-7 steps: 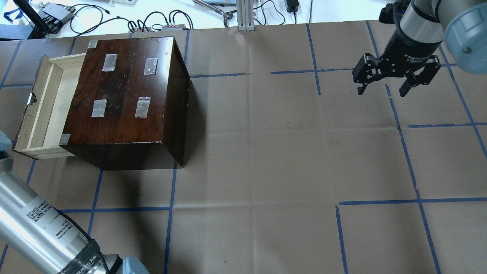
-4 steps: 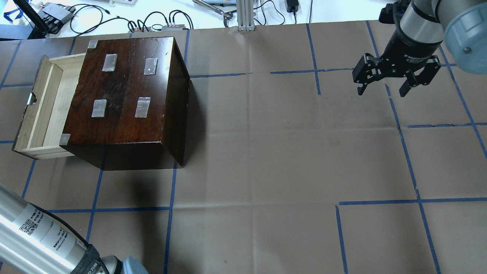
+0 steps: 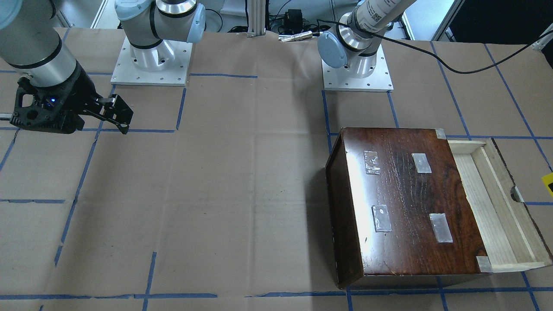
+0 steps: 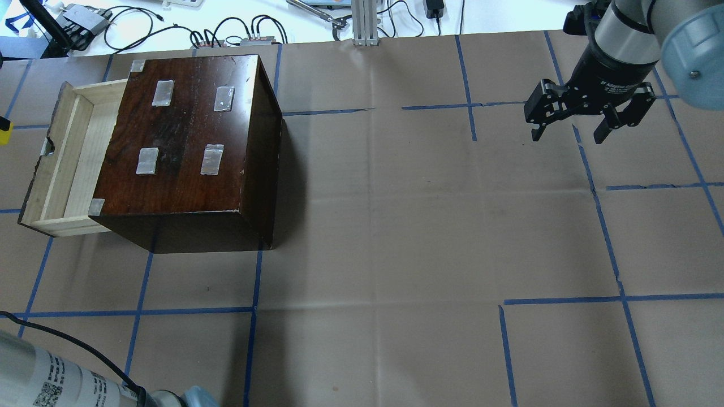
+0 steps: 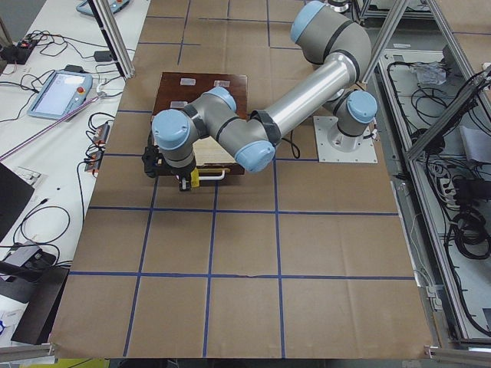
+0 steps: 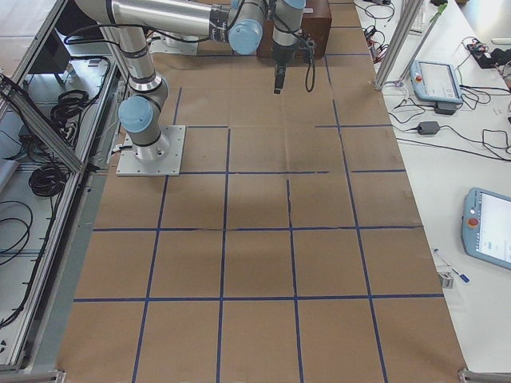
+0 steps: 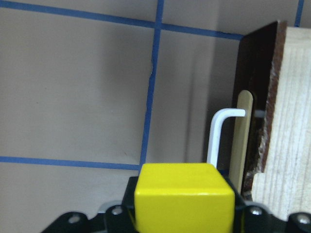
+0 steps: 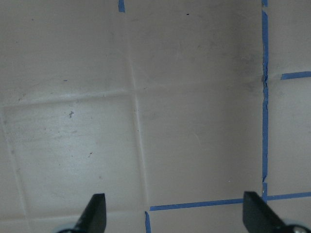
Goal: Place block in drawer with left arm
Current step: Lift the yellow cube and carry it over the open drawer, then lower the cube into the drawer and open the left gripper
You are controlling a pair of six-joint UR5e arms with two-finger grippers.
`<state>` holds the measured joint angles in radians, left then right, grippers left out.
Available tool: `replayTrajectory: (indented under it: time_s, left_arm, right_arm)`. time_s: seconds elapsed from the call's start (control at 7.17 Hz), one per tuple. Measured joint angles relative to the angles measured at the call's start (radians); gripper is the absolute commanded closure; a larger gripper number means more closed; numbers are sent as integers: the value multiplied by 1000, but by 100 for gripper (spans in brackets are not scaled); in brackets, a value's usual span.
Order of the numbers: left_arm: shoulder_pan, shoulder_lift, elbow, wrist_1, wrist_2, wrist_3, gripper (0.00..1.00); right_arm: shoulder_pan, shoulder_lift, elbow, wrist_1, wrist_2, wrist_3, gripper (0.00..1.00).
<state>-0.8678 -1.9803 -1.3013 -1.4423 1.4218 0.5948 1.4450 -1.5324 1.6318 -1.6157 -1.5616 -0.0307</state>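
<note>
The yellow block [image 7: 183,196] sits between the jaws of my left gripper [image 5: 185,182], which is shut on it. It hovers just outside the notched front of the pale wooden drawer [image 4: 59,164], beside the drawer's white handle [image 7: 219,131]. A sliver of the block shows at the left edge of the overhead view [image 4: 4,131] and at the right edge of the front view [image 3: 548,181]. The drawer [image 3: 497,203] is pulled out of the dark brown box [image 4: 186,141] and looks empty. My right gripper [image 4: 568,133] is open and empty, far to the right above bare paper.
The table is covered in brown paper with blue tape lines. Cables and small devices lie along the far edge [image 4: 226,34]. A black cable [image 3: 453,65] loops from the left arm's base. The box top carries several tape patches.
The left arm's big link has slid down and out at the overhead view's lower left. The yellow block now peeks in at the left edge beside the drawer. The right arm has not moved.
</note>
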Motion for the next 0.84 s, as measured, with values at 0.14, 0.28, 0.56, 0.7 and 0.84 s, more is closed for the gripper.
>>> replayTrajectory:
  time_s: [0.14, 0.28, 0.56, 0.7, 0.84]
  left_arm:
    - [-48, 49, -82, 73, 1, -36, 65]
    - [-94, 84, -139, 128, 1, -75, 65]
    - [-148, 109, -189, 173, 2, -135, 65]
    - [-160, 99, -196, 188, 1, -152, 66]
    - [-166, 84, -200, 203, 1, -162, 65]
  right_arm:
    - [0, 0, 0, 0, 0, 0, 0]
    - [0, 0, 0, 0, 1, 0, 0]
    - [0, 0, 0, 0, 0, 0, 0]
    - [0, 0, 0, 0, 0, 0, 0]
    - [0, 0, 0, -1, 0, 0, 0]
